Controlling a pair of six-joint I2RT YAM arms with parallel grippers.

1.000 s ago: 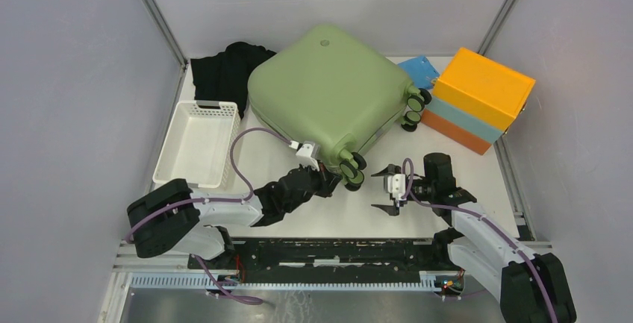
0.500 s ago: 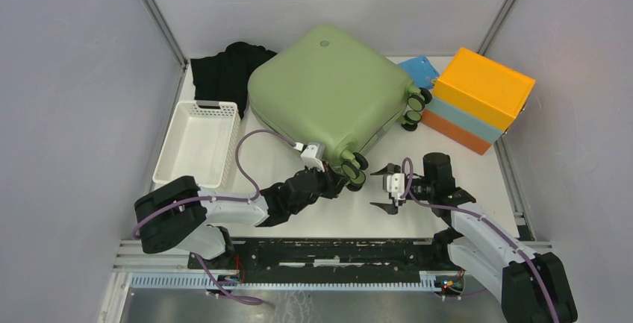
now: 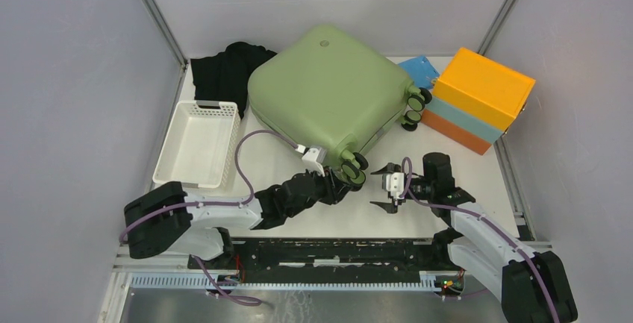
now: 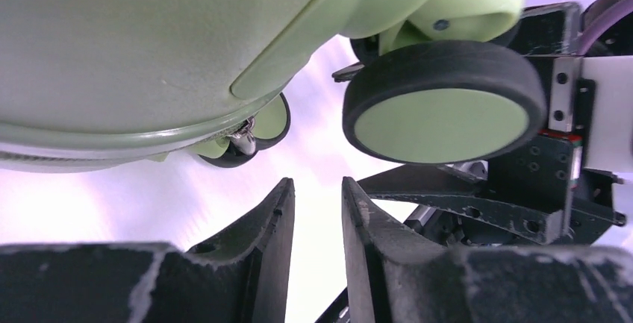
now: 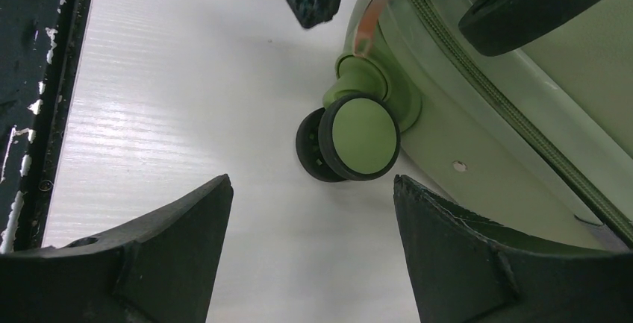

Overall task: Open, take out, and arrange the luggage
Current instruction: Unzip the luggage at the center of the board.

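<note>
The sage-green luggage (image 3: pixel 328 88) lies flat and zipped shut mid-table, its black wheels (image 3: pixel 353 170) at the near corner. My left gripper (image 3: pixel 345 186) is low beside those wheels. In the left wrist view its jaws (image 4: pixel 317 183) stand a narrow gap apart with nothing between them, under the shell (image 4: pixel 134 39), a wheel (image 4: pixel 440 107) and a metal zip pull (image 4: pixel 242 138). My right gripper (image 3: pixel 382 186) is wide open and empty just right of the wheels. In the right wrist view (image 5: pixel 312 181) it faces a wheel (image 5: pixel 358 138) and the zip pull (image 5: pixel 369 21).
A white perforated basket (image 3: pixel 198 144) stands at the left. Black cloth (image 3: pixel 224 69) lies behind it. An orange and light-blue box (image 3: pixel 481 99) stands at the right, with a blue flat item (image 3: pixel 419 69) behind the luggage. Enclosure walls close in on both sides.
My left gripper has moved right and a little nearer, ending beside the near-corner wheels. The right arm and the luggage have not moved.
</note>
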